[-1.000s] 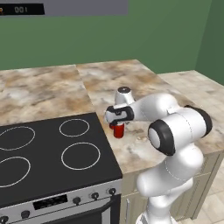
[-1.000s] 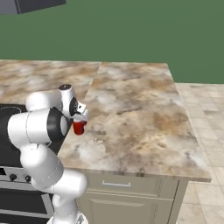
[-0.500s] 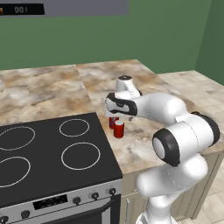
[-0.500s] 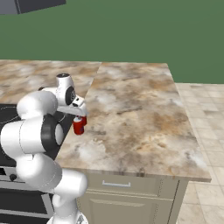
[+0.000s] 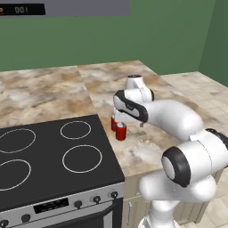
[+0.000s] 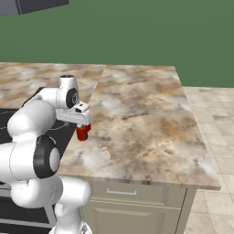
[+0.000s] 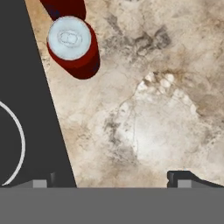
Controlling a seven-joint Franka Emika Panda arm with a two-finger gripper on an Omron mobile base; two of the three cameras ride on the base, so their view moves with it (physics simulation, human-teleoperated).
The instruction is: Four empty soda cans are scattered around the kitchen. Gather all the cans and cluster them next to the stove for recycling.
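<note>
Two red soda cans stand close together on the marble counter by the right edge of the stove (image 5: 53, 151): the nearer can (image 5: 121, 132) and a second can (image 5: 114, 123) just behind it. From above, the nearer can (image 7: 70, 40) shows its silver top, and the second can (image 7: 65, 6) is cut off by the frame edge. My gripper (image 7: 111, 181) hangs open over bare counter, apart from both cans and holding nothing. It is a little to the cans' right (image 5: 136, 122). From the right side, one can (image 6: 82, 133) shows below the gripper (image 6: 83, 122).
The black cooktop (image 7: 22, 87) borders the cans on one side. The marble counter (image 6: 146, 128) stretches wide to the right, ending at a front edge above cabinet drawers. A green wall stands behind. My own arm curls over the counter corner near the stove.
My hand has lifted off the nearer can and turned, leaving it standing beside the stove. The arm's elbow has swung forward and to the right. The cans have not moved.
</note>
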